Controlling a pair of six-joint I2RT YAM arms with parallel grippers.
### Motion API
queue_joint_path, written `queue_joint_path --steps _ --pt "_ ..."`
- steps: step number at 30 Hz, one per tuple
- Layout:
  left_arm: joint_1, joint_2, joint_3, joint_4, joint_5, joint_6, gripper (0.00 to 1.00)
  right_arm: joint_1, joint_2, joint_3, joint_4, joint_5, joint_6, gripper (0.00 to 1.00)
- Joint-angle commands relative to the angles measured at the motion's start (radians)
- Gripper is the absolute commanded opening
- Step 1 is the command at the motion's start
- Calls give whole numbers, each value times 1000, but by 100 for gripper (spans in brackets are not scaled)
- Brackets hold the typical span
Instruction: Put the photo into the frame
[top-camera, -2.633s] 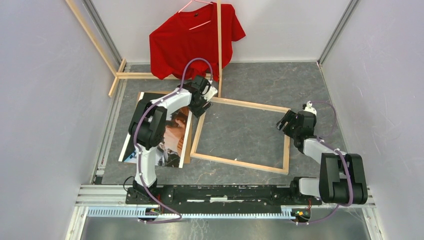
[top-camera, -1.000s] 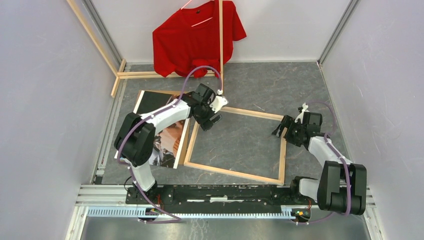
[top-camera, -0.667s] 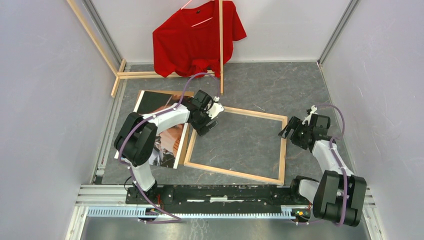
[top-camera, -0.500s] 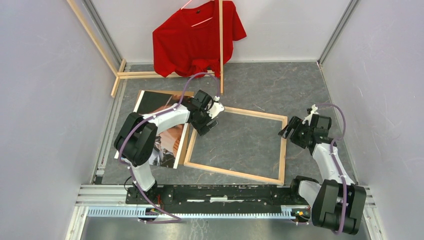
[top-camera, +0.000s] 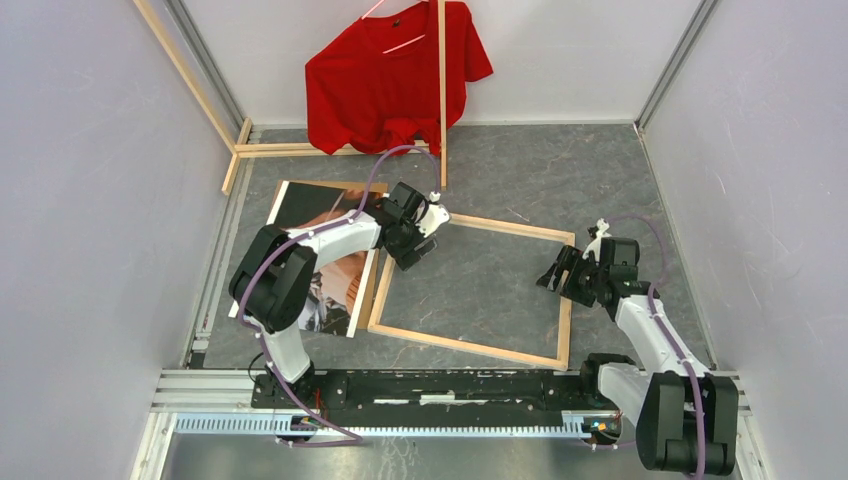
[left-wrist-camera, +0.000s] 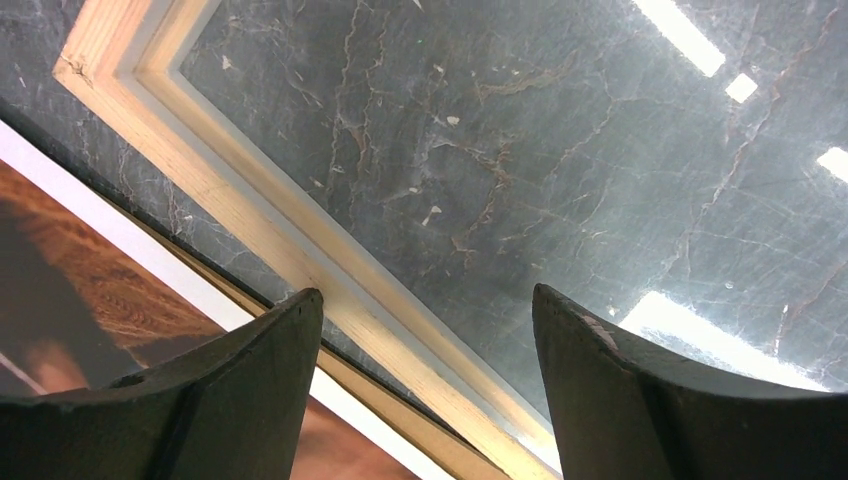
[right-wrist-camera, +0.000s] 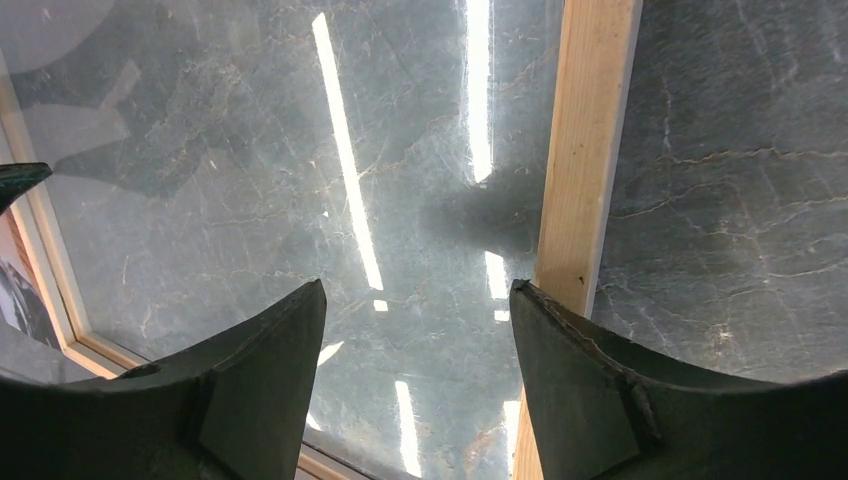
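Left pincer (left-wrist-camera: 425, 300): released, empty, hanging over the left rail of the thin rectangular pale-wood frame (top-camera: 460, 343).
Photo: the large dark-and-orange paper print (top-camera: 340, 285) lies just left of that pincer, long axis parallel to the rail.
Right pincer (right-wrist-camera: 415, 290): spread, empty, well apart from the print.
Nearer arm: left, I judge.

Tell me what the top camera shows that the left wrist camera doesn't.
Only the top view: the red shirt, the wooden rack poles, the right gripper and the frame in full. Only the left wrist view: light glare on the frame's pane. Both: the frame's corner, the photo beside it, the grey table, the open left gripper.
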Motion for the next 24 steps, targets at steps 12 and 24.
queue_joint_path --steps 12,24 --pt "1 29 -14 21 40 7 82 127 103 93 21 125 23 76" --pt "136 -13 169 -113 139 44 89 157 309 260 123 236 -6 72"
